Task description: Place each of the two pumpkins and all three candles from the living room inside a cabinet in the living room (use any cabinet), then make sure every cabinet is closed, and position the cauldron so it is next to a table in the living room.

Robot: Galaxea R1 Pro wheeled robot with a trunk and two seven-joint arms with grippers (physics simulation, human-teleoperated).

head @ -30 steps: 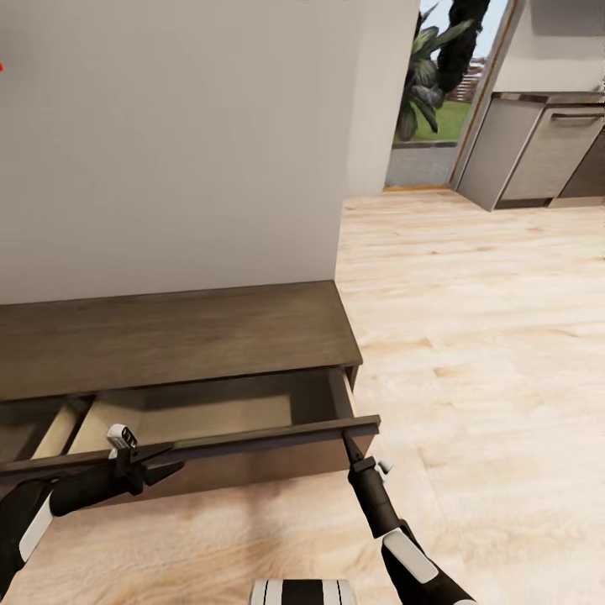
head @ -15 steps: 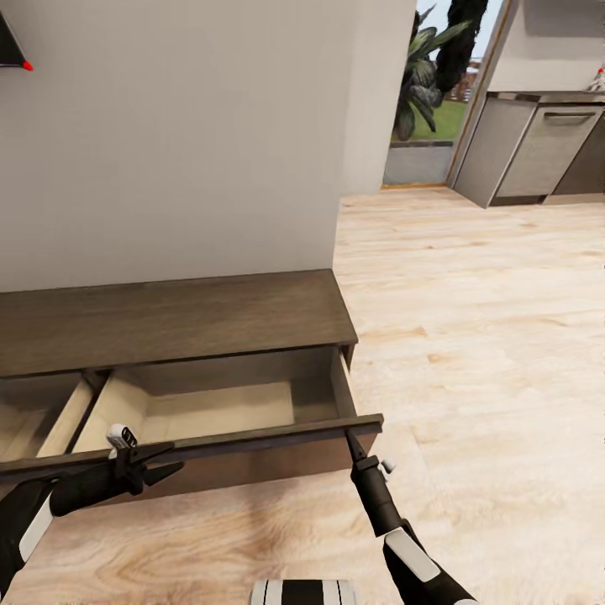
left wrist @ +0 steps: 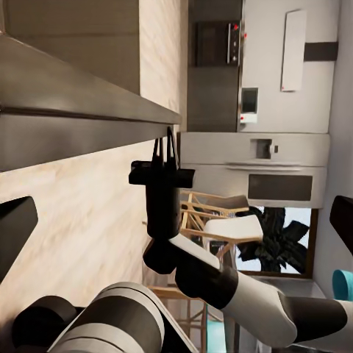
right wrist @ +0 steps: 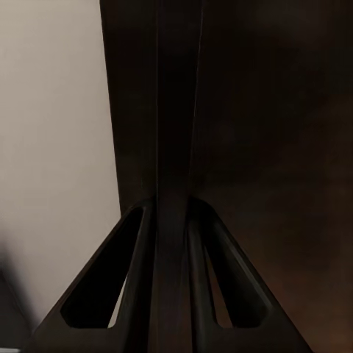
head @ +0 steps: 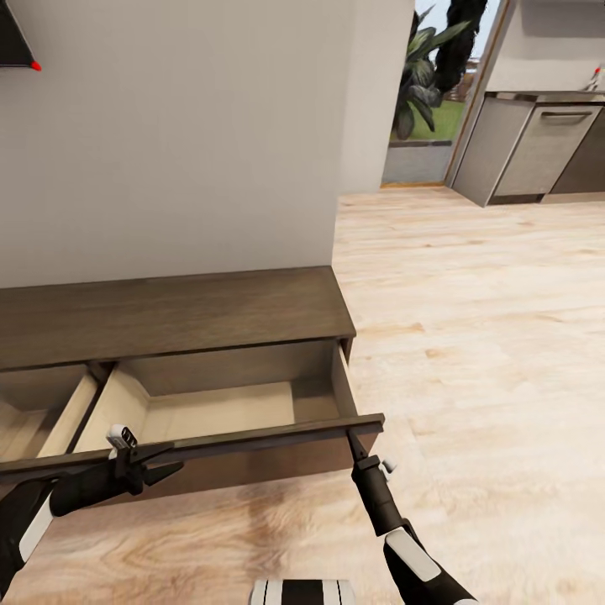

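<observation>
The cabinet, a low dark-brown unit, stands against the white wall. Its right drawer is pulled out, and the pale beige interior holds nothing. My right gripper is shut on the top edge of that drawer's front, near its right end. The left wrist view looks sideways at the same grip, and up close the right gripper pinches the dark board. My left gripper hangs open just in front of the drawer front, touching nothing. The left drawer is also partly out.
Light wood floor stretches to the right of the cabinet. Grey kitchen units stand at the far right, beside a doorway with a plant. A black object with a red tip hangs on the wall at upper left.
The right drawer has slid further out, with more of its beige interior showing. The cabinet body has receded in the picture while both grippers hold their places in it.
</observation>
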